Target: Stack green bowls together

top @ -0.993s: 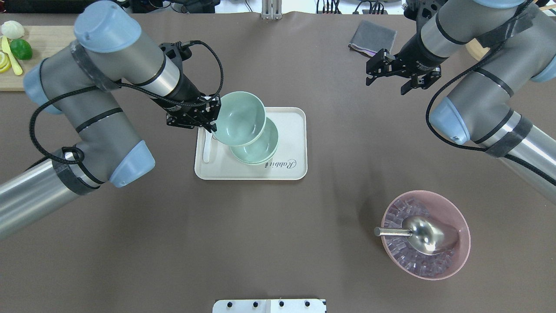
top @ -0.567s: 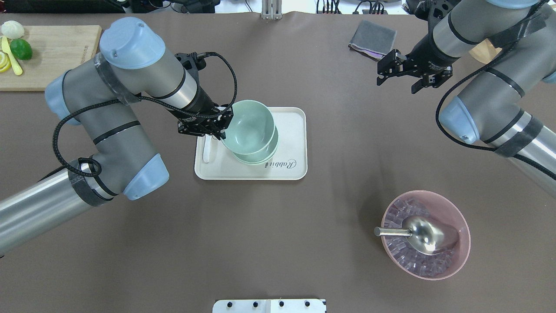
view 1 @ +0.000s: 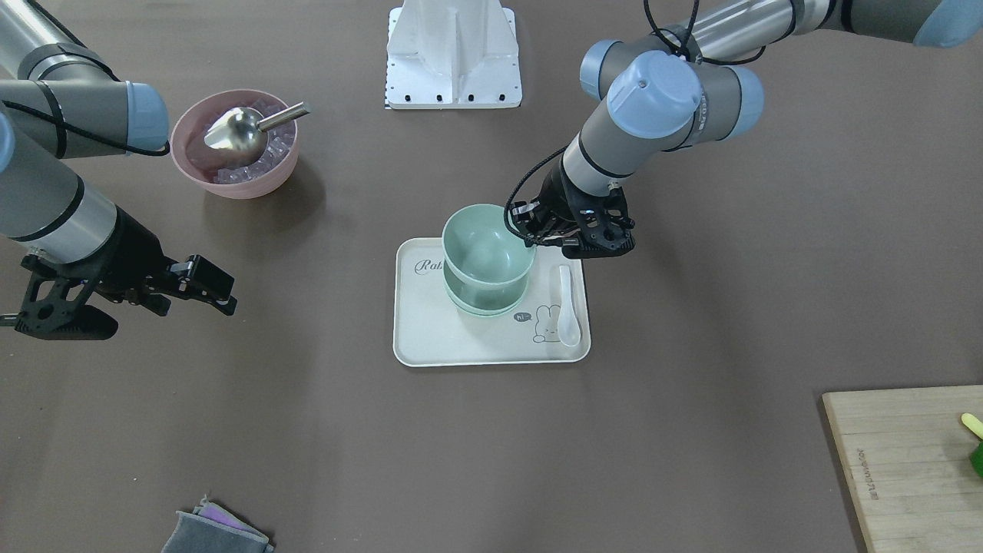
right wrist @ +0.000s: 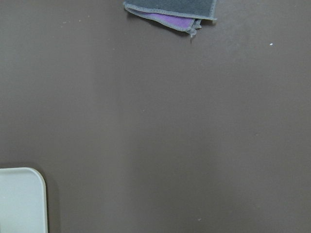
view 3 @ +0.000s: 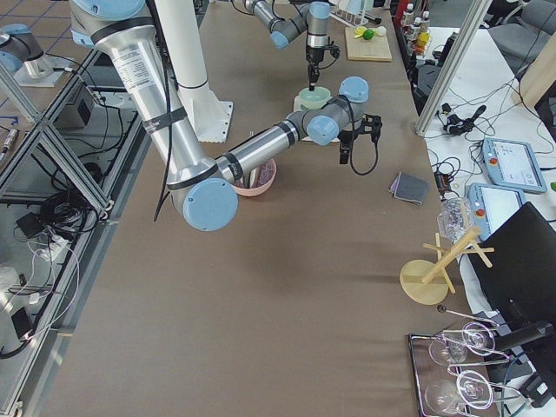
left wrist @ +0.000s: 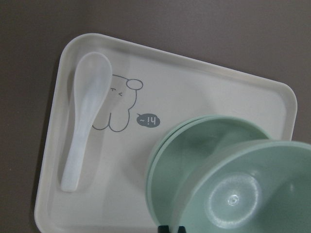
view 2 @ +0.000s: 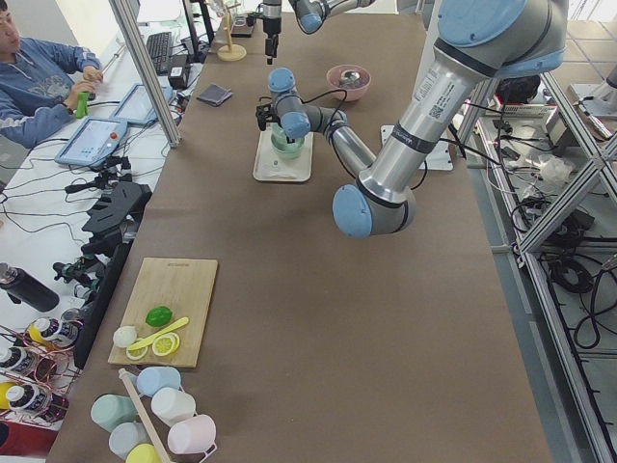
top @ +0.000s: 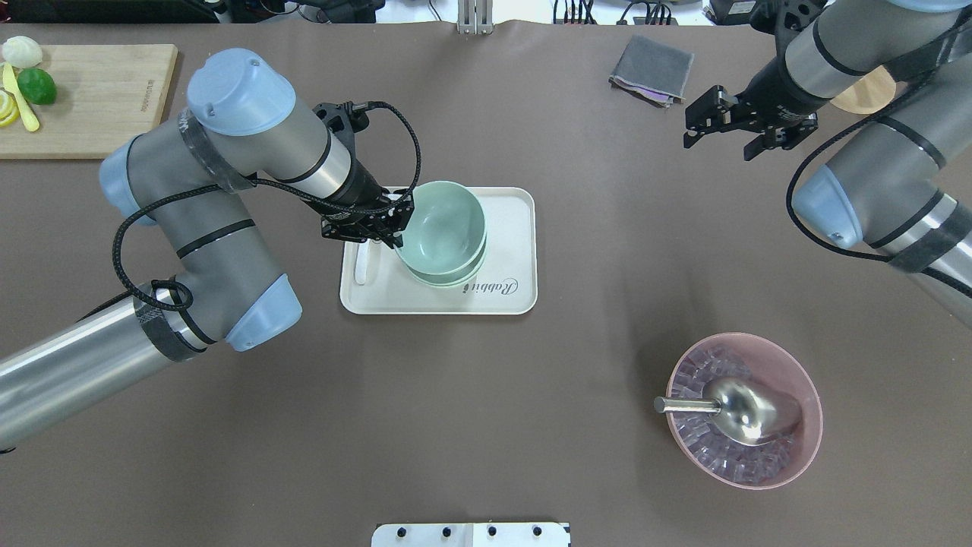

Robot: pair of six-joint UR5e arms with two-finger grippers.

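Note:
My left gripper [top: 396, 228] is shut on the rim of one green bowl [top: 444, 224] and holds it just over the other green bowls [top: 459, 279], which are nested on the cream tray [top: 509, 296]. The held bowl is nearly centred on the stack; I cannot tell whether it touches. The front-facing view shows the held bowl [view 1: 486, 244] low over the stack [view 1: 484, 308]. The left wrist view shows the held bowl [left wrist: 243, 194] in front of the stack's rim [left wrist: 167, 145]. My right gripper [top: 717, 149] is open and empty, far to the right above the table.
A white spoon [top: 362, 266] lies on the tray's left side, beside the bowls. A pink bowl [top: 811, 425] with a metal scoop stands at the near right. A grey cloth [top: 653, 67] lies at the back right, and a cutting board [top: 91, 91] with fruit at the back left.
My left gripper has carried the green bowl a little to the right and down, still over the stack. My right arm has drawn back to the upper right, still open.

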